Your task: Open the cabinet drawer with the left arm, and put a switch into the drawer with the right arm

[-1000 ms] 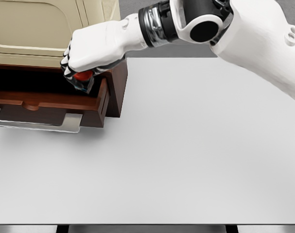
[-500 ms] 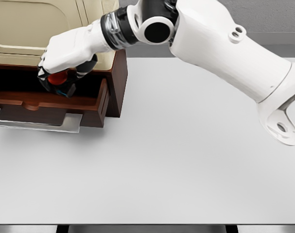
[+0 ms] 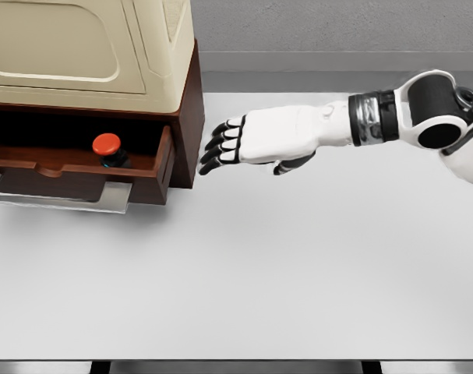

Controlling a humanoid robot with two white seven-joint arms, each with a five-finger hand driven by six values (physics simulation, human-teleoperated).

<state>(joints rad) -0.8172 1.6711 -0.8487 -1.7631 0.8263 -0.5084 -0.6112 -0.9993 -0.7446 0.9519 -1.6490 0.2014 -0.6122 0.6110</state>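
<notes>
White table point(image 3: 298, 265): switch point(image 3: 107, 146) now in drawer point(image 3: 80, 167); right hand point(image 3: 259, 140) withdrawn, fingers point(image 3: 220, 148) open.

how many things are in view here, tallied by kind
switch: 1
open drawer: 1
cabinet: 1
table: 1
right hand, open: 1
total: 5
</notes>
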